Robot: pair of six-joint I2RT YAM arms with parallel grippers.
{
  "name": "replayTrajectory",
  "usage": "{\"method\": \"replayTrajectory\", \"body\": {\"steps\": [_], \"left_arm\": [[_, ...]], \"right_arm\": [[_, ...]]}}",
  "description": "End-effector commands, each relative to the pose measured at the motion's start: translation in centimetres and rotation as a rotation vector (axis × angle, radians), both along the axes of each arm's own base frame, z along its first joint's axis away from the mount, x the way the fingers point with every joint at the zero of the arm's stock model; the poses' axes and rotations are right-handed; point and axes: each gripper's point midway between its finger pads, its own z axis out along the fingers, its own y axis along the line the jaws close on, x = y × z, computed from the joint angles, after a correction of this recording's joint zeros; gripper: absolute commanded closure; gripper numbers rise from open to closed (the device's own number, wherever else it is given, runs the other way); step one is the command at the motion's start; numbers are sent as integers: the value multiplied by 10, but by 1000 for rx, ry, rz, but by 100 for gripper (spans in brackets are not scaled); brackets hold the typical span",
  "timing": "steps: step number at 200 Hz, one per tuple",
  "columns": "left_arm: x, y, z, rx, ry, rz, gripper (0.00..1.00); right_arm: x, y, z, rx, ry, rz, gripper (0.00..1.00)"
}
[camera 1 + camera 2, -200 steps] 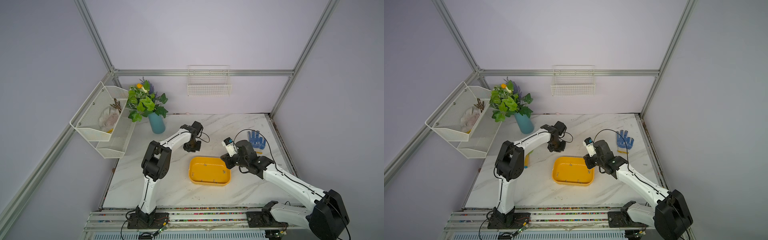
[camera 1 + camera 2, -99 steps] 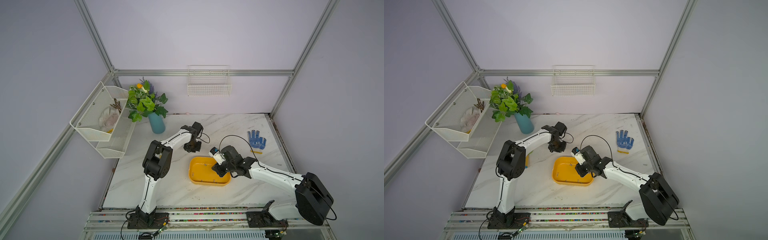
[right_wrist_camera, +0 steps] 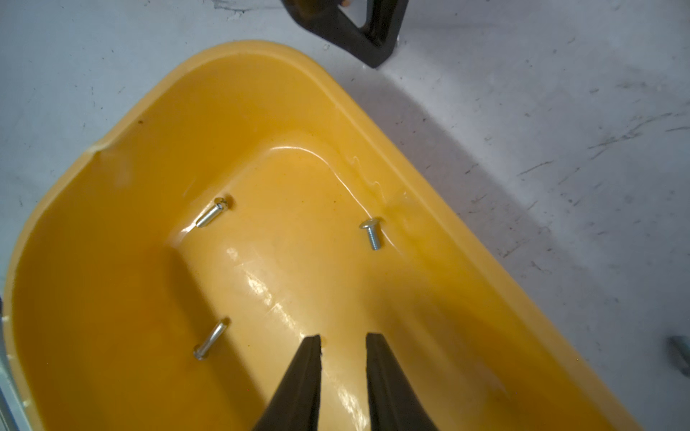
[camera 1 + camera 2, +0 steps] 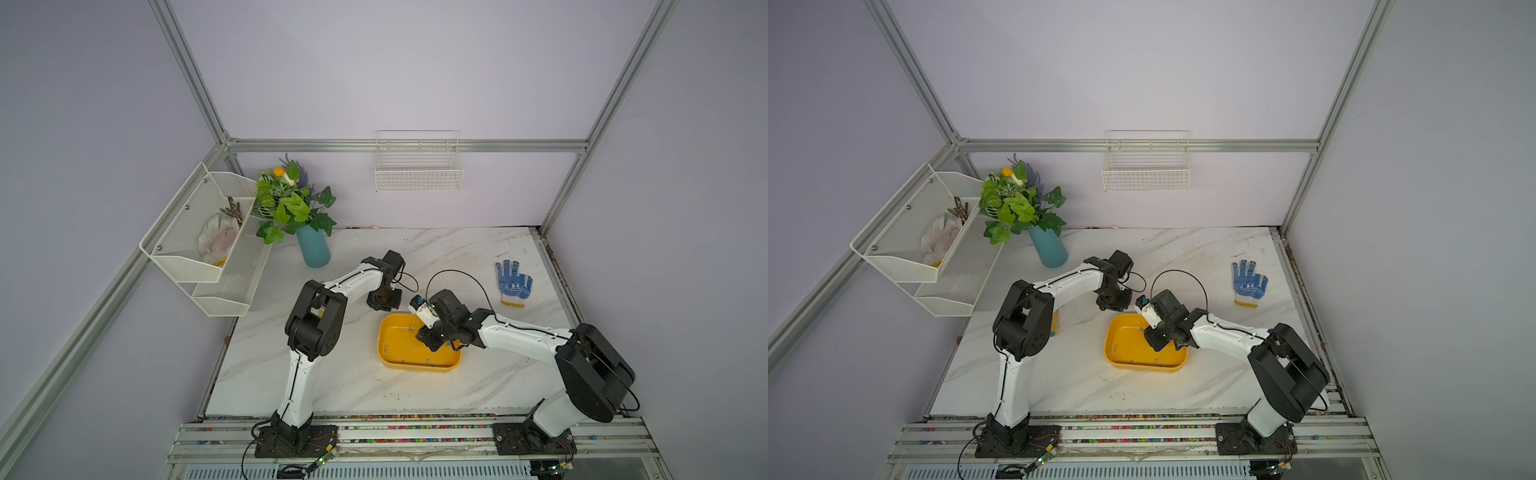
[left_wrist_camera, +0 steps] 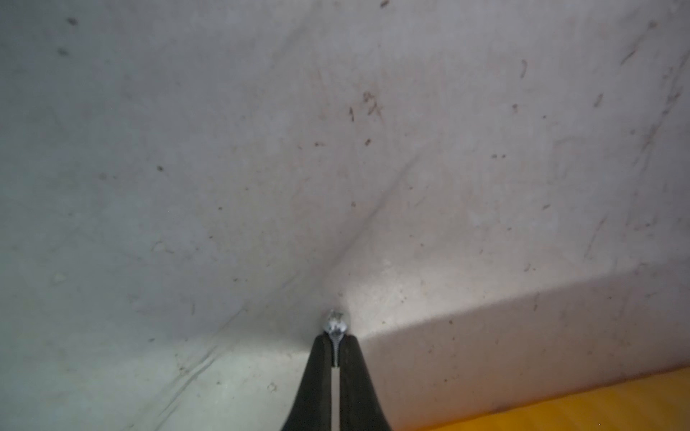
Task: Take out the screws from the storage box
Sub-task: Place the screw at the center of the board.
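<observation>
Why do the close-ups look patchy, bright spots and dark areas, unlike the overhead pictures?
Right wrist view: glare streaks on the storage box floor, a dark shadow beside the right fingers. Left wrist view: bright patch on the table around the pinched screw, hard-edged shadow beside it, left fingers slightly soft. Top views: even, diffuse light.

A blue-dotted glove (image 4: 513, 284) lies near the tabletop's (image 4: 415, 390) right edge, a teal vase (image 4: 313, 249) at its far left corner. A wire basket (image 4: 419, 174) hangs above the far edge, a mesh rack (image 4: 199, 237) above the left.
</observation>
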Motion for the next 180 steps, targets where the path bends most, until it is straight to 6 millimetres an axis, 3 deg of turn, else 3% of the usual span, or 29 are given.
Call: {"method": "replayTrajectory", "body": {"steps": [1, 62, 88, 180], "left_arm": [[-11, 5, -7, -7, 34, 6, 89], [-14, 5, -9, -13, 37, 6, 83], [-15, 6, -10, -13, 39, 6, 73], [-16, 7, -5, -23, 23, 14, 65]], "right_arm": [[11, 8, 1, -10, -46, 13, 71], [26, 15, -12, -45, -61, 20, 66], [28, 19, -15, -36, -61, 23, 65], [35, 22, -21, -123, -50, 41, 64]]}}
